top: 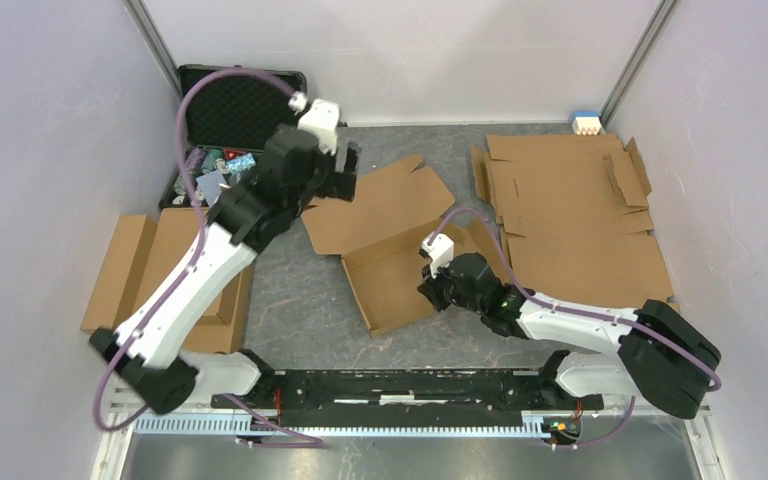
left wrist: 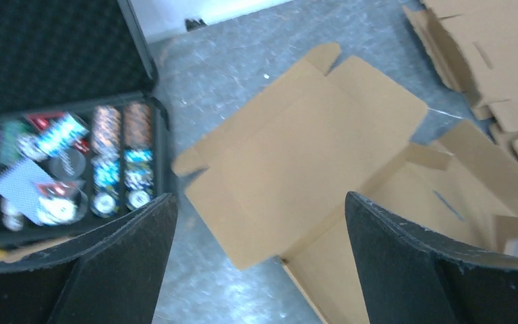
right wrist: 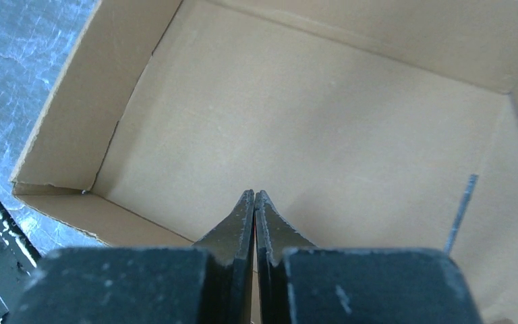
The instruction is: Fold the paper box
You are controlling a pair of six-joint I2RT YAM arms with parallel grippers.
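box: the paper box lay mid-table in the top view, half formed. its shallow walled tray sat at the 5 o'clock end, and the lid panel lay open toward 11 o'clock.
left claw: your left gripper hung over the lid's far edge, at about 11 o'clock of the box. its fingers were spread wide and had hold of nothing.
right claw: your right gripper was down inside the tray near its 3 o'clock wall. the fingers were pressed together, with no cardboard between them that i could see.
step in hand: as i judged it, you were pinning the tray so the lid could be swung over. you would have done well to keep the right tips low on the floor. the left should have taken the lid at the middle of its free edge, not at a corner tab, and folded it along the hinge crease.
left wrist view alone: it showed the lid's end tabs, and the black case of chips at 9 o'clock.
right wrist view alone: it showed the tray's near corner with its walls standing. whether the tips touched the floor, i could not tell.
top view alone: it showed the flat sheets at 3 o'clock of the box, well apart from the claws.
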